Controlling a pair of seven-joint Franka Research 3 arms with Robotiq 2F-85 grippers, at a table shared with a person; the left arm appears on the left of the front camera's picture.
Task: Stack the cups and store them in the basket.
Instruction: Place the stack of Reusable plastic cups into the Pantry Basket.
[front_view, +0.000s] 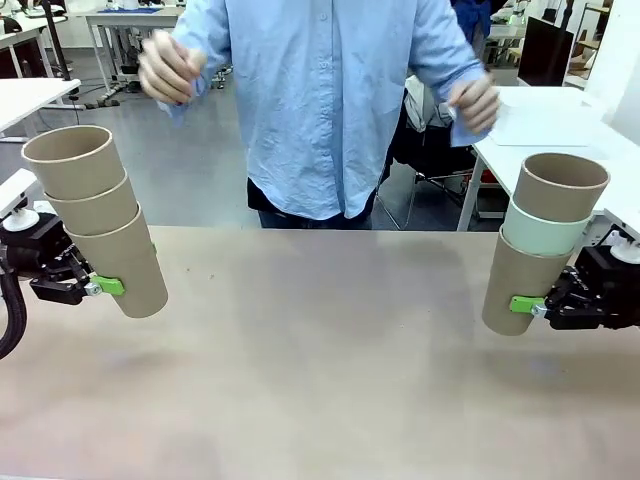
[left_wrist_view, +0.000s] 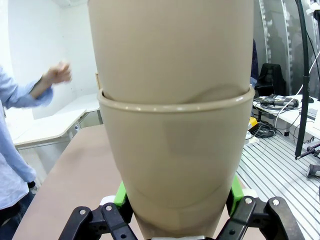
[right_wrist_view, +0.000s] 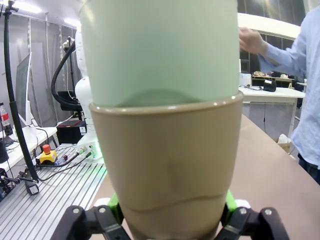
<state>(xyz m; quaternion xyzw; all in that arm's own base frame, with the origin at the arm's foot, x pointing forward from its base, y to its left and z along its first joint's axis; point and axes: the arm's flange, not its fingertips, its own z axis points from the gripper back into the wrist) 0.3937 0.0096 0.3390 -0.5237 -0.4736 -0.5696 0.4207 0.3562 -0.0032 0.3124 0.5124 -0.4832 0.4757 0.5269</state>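
Note:
My left gripper (front_view: 100, 285) is shut on the lowest cup of a stack of three tan-brown cups (front_view: 100, 220), held above the table at the left and leaning left at the top. The left wrist view has that stack (left_wrist_view: 175, 150) close up, between green pads (left_wrist_view: 120, 195). At the right, my right gripper (front_view: 530, 305) is shut on the bottom cup of a second stack (front_view: 545, 240): tan below, pale mint green (front_view: 545, 228) in the middle, tan on top. The right wrist view gives the tan cup (right_wrist_view: 167, 165) with the mint cup (right_wrist_view: 160, 50) nested in it. The basket is out of view.
A person in a light blue shirt (front_view: 330, 100) stands at the far side with both hands (front_view: 170, 70) raised. The brown table (front_view: 320, 380) stretches between the two stacks. White desks and chairs stand behind.

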